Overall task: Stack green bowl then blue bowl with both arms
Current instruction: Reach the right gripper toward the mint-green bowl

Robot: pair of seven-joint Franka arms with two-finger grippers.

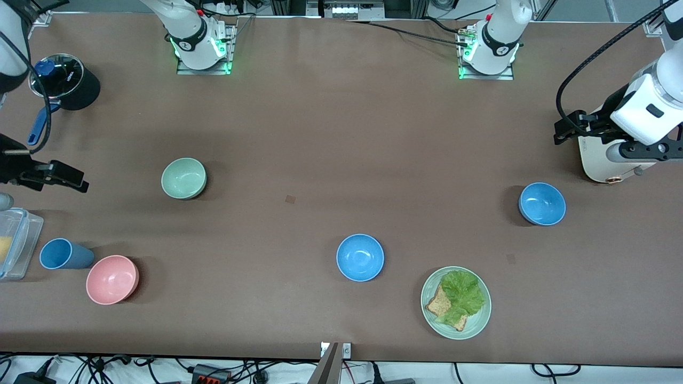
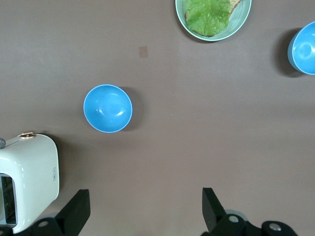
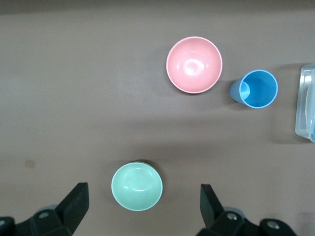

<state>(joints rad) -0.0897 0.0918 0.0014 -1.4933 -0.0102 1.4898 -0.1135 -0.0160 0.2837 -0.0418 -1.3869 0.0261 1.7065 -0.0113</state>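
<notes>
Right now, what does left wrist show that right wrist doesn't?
Left wrist only: two blue bowls, one beside the white toaster, one at the frame edge, plus the lettuce plate.
Right wrist only: green bowl, pink bowl, blue cup, clear container.
Both: brown table and that arm's own open end effector, left, right.

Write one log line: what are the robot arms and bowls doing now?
stage: not started | left gripper: open, over toaster end | right gripper: open, above green bowl | blue bowl: untouched
</notes>
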